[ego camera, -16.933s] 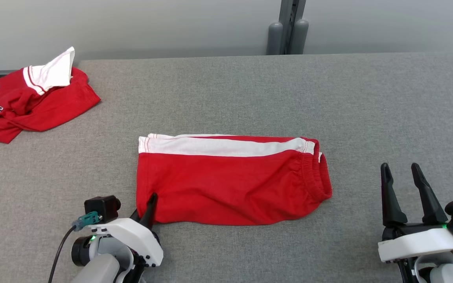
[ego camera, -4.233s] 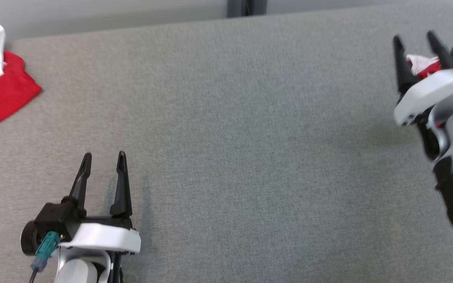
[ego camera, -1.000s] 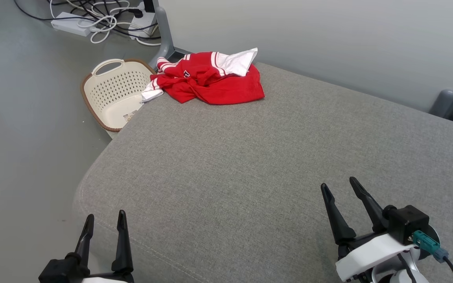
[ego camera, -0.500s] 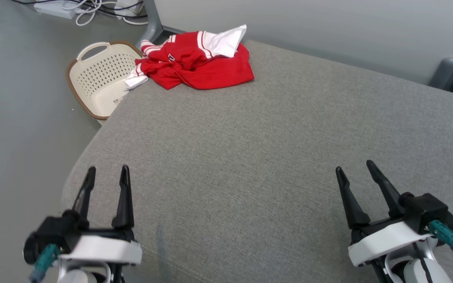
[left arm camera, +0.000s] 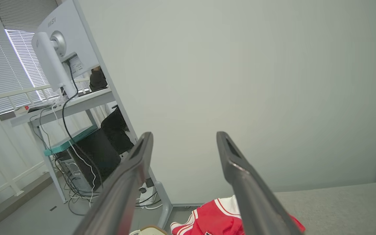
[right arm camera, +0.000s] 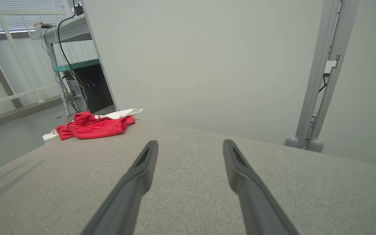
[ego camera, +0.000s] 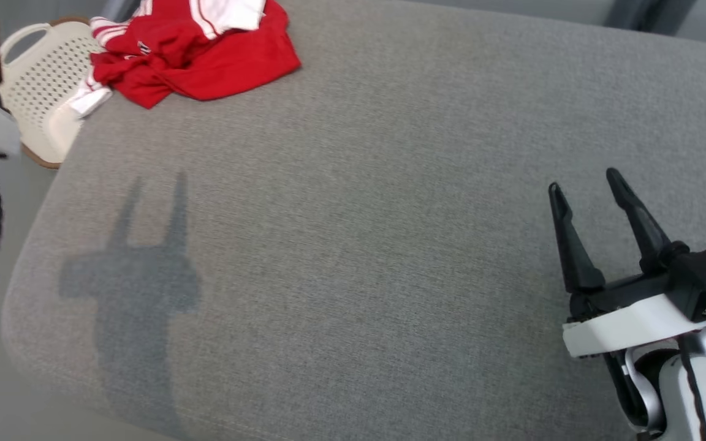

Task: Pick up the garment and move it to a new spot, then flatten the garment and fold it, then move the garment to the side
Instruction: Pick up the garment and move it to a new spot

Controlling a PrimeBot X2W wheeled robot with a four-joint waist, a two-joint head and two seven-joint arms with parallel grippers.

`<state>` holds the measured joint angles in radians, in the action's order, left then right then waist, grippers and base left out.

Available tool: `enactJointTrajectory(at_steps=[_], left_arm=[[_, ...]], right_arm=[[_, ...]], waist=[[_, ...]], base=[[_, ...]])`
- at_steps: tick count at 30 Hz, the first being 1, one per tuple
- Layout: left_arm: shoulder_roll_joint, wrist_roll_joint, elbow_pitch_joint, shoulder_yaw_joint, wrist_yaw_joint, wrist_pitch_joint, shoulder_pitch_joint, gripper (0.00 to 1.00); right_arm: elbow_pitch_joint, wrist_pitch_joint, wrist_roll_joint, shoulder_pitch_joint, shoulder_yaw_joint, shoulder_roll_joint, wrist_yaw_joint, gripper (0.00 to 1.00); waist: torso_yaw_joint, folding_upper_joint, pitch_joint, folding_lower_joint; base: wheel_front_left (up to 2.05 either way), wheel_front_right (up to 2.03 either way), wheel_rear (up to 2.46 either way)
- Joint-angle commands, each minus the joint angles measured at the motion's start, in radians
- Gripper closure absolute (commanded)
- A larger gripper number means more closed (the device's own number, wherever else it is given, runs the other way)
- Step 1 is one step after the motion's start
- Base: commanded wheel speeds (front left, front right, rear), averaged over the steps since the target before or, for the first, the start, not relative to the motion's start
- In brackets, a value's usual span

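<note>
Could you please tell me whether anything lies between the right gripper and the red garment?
Nothing visible does: bare grey padded surface lies between the right gripper and the red garment; the basket sits off the edge, beside the garment.

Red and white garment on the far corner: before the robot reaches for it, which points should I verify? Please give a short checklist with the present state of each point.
1. The left gripper is open and empty: ok.
2. The right gripper is open and empty: ok.
3. The red and white garment has nothing lying on it: ok.
4. It lies fully on the grey padded table: not ok, a white end hangs off the corner toward the perforated basket.
5. It is flat enough to fold: not ok, it is crumpled in a heap.
</note>
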<state>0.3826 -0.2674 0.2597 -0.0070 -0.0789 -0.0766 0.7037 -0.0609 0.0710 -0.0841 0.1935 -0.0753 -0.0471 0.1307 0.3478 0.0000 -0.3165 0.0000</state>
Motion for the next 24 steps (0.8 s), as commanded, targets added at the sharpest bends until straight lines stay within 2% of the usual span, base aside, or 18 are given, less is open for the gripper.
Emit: enactJointTrajectory(at_steps=[1, 9, 17, 21, 24], left_arm=[[0.007, -0.003, 0.022, -0.002, -0.008, 0.014, 0.035, 0.0], [0.115, -0.052, 0.251, -0.044, -0.042, 0.18, 0.264, 0.0], [0.191, -0.14, 0.414, -0.195, -0.05, 0.3, 0.367, 0.0], [0.236, -0.183, 0.468, -0.253, -0.05, 0.311, 0.397, 0.0], [0.271, -0.174, 0.507, -0.292, -0.05, 0.306, 0.426, 0.0]], right_arm=[[-0.016, -0.004, 0.011, 0.017, 0.008, -0.007, 0.0, 0.0], [-0.168, -0.04, 0.066, 0.064, 0.029, -0.006, 0.0, 0.0], [-0.367, -0.099, 0.132, 0.051, 0.043, -0.006, 0.0, 0.0], [-0.426, -0.122, 0.146, 0.053, 0.036, -0.006, 0.0, 0.0], [-0.451, -0.131, 0.152, 0.051, 0.037, -0.006, 0.0, 0.0]], waist=[[-0.077, 0.0, -0.077, 0.0], [-0.192, 0.0, -0.226, 0.0], [-0.242, 0.0, -0.342, 0.0], [-0.257, 0.0, -0.375, 0.0], [-0.264, 0.0, -0.393, 0.0]], base=[[0.0, 0.0, 0.0], [0.0, 0.0, 0.0], [0.0, 0.0, 0.0], [0.0, 0.0, 0.0], [0.0, 0.0, 0.0]])
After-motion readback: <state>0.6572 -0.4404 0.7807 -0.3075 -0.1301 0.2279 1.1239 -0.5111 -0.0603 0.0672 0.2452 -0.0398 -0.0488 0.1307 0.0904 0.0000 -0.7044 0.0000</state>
